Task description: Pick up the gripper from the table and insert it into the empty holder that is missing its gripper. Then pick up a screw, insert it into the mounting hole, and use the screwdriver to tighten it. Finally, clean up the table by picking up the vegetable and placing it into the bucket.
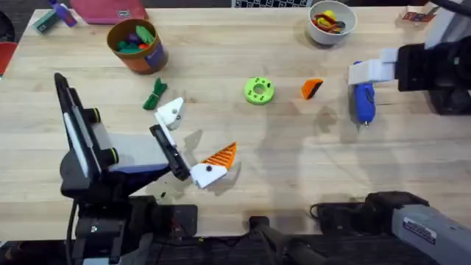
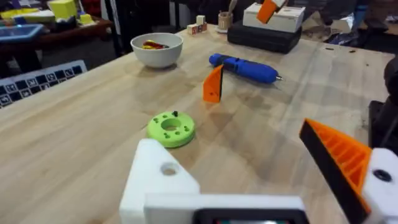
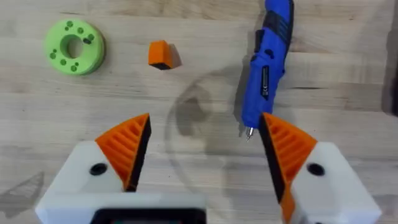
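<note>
The loose orange gripper pad [image 1: 312, 88] [image 2: 213, 84] [image 3: 160, 53] lies mid-table, right of a green disc [image 1: 258, 90] [image 2: 171, 128] [image 3: 74, 46] that carries a small dark screw [image 2: 175, 114]. A blue screwdriver [image 1: 363, 99] [image 2: 245, 67] [image 3: 266, 68] lies farther right. My left gripper [image 1: 197, 134] [image 2: 230, 140] is open above the near-left table; one finger is a bare white holder [image 2: 155, 180], the other has its orange pad [image 2: 339, 158]. My right gripper [image 1: 372, 71] [image 3: 205, 124] hangs open over the screwdriver. A green vegetable [image 1: 155, 94] lies near the orange bucket [image 1: 136, 44].
A white bowl [image 1: 333, 20] [image 2: 157, 50] with coloured bits stands at the back right. The bucket holds other toy vegetables. A black box [image 2: 261, 34] sits beyond the screwdriver. Bare wood stretches between the disc and the front edge.
</note>
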